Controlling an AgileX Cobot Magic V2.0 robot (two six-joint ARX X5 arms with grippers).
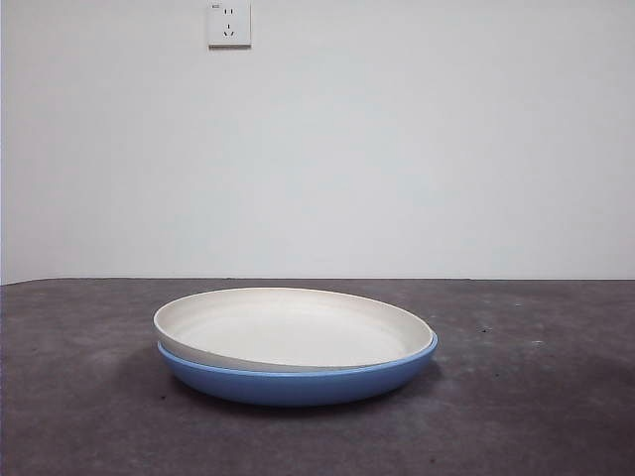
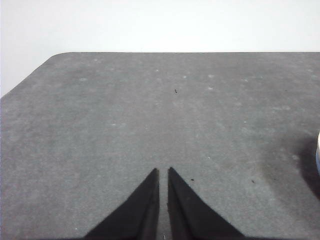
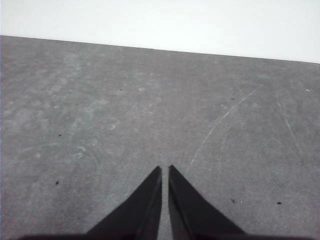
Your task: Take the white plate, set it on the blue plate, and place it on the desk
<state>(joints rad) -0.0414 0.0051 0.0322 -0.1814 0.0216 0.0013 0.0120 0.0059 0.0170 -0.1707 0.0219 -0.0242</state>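
Now we see the matte cream-white round plate (image 1: pixel 288 327) stacked in the glossy blue round plate (image 1: pixel 298 382), mid desk.
White plate sits tilted, its one side riding over the blue rim; both rest on the rough dark grey desk (image 1: pixel 79 397). L gripper (image 2: pixel 163 172) & R gripper (image 3: pixel 165 170) hang over bare desk, jaws closed, holding nothing. Wall socket (image 1: pixel 229 24) behind.
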